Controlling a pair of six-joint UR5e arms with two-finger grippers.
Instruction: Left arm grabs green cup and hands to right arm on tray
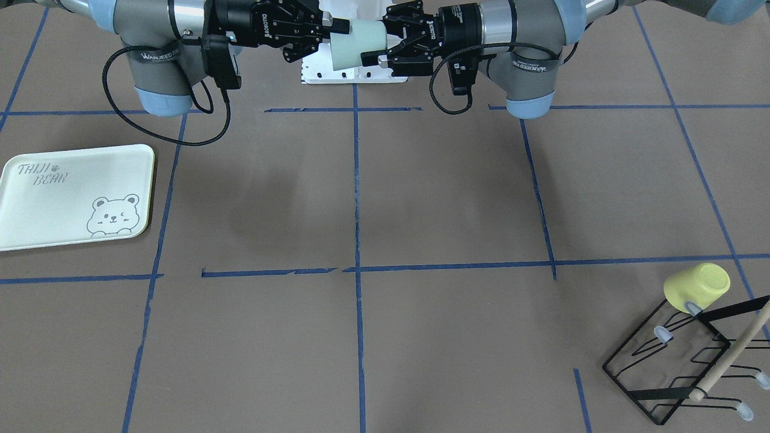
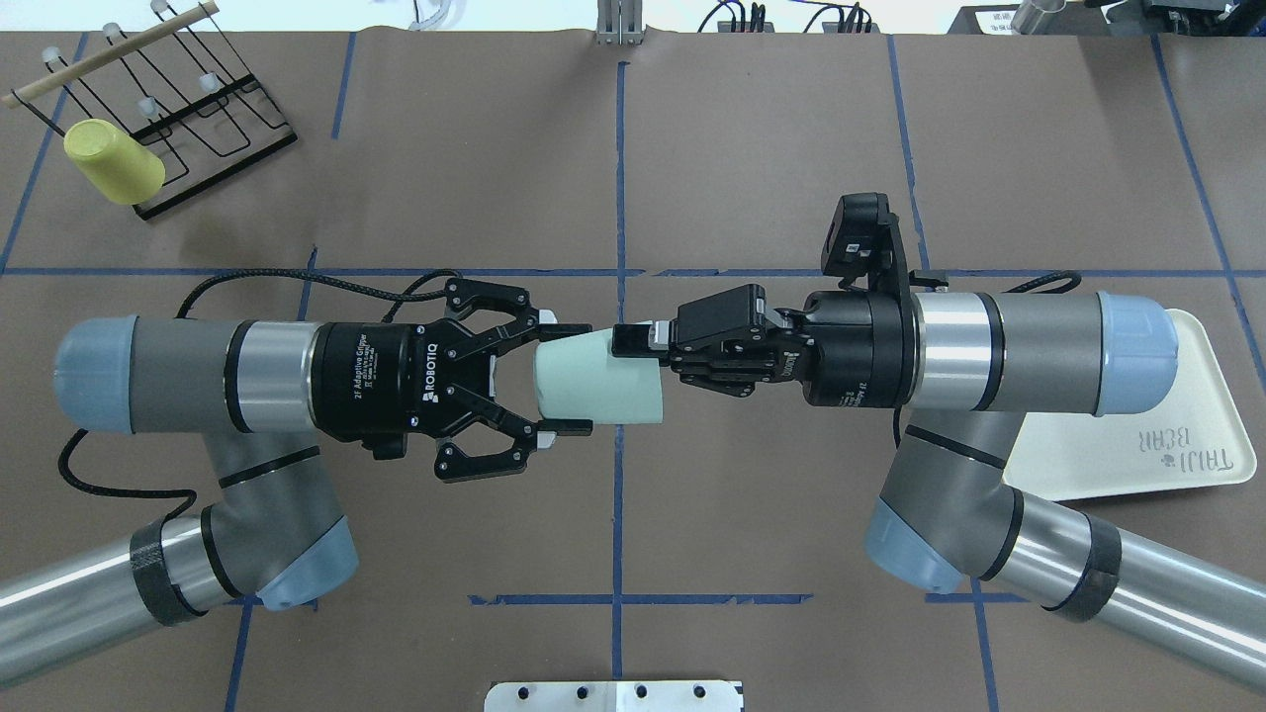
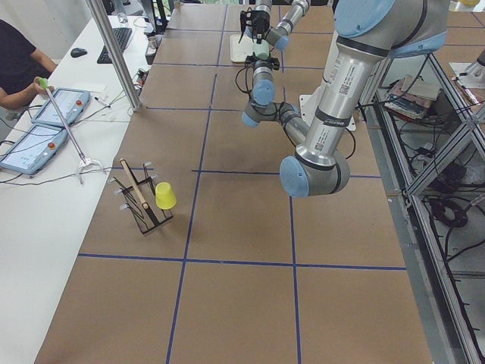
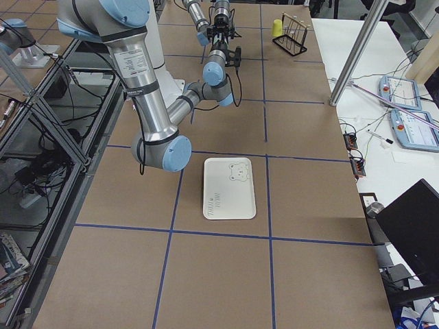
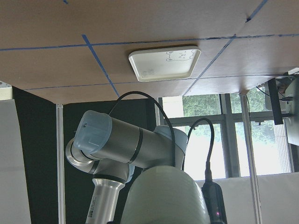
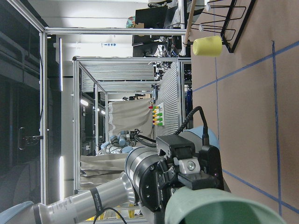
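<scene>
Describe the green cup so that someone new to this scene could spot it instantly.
Over the middle of the table, the left gripper and right gripper meet tip to tip. Between them, lying sideways in mid-air, is the green cup. It is pale mint; the yellow cup hangs on the wire rack.

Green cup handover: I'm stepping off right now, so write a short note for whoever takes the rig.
Left gripper: closed, with fingers gripping either side of the green cup's base.
Right gripper: closing on the cup's rim.
Cup: held sideways in the air between the two grippers.
Tray: flat on the right gripper's side, nothing on it.
Done: pickup.
Left: finish closing the right gripper, back the left gripper away, carry the cup to the tray and set it down.
</scene>
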